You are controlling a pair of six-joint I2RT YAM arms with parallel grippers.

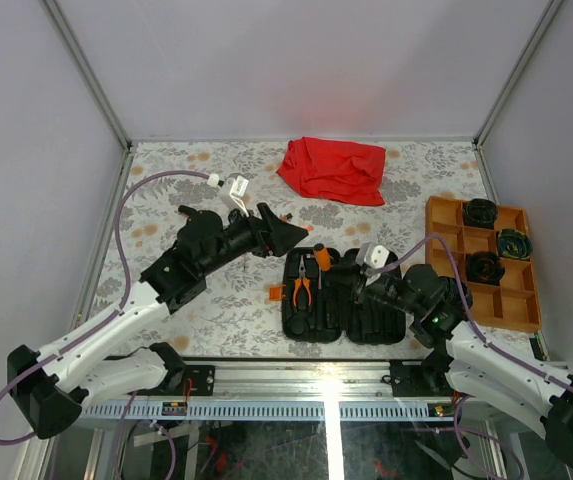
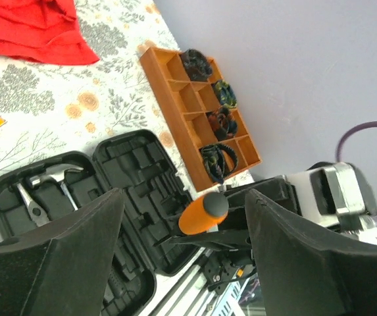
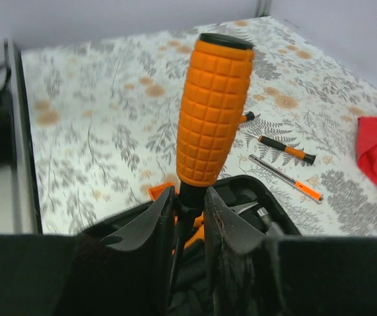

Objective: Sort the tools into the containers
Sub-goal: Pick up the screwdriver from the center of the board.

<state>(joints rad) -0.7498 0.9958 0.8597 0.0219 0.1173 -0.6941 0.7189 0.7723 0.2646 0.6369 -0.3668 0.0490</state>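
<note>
1. We are looking at the fat screwdriver standing upright over the left half of the black case. The right claw is clamping its neck just under the handle.
2. A hammer and pliers are already lying in the case's left half.
3. Two slim screwdrivers are lying loose on the tabletop just beyond the case, so we are judging the sort roughly half done.
4. The handle is showing a chunky orange grid with a black cap, probably grippy. The case is showing hard black moulded recesses.
5. The left claw is hovering beyond the case, fingers apart and empty.
6. The orange tray, right of the case, is holding dark coiled items. The red cloth is lying crumpled, well beyond the case.
</note>
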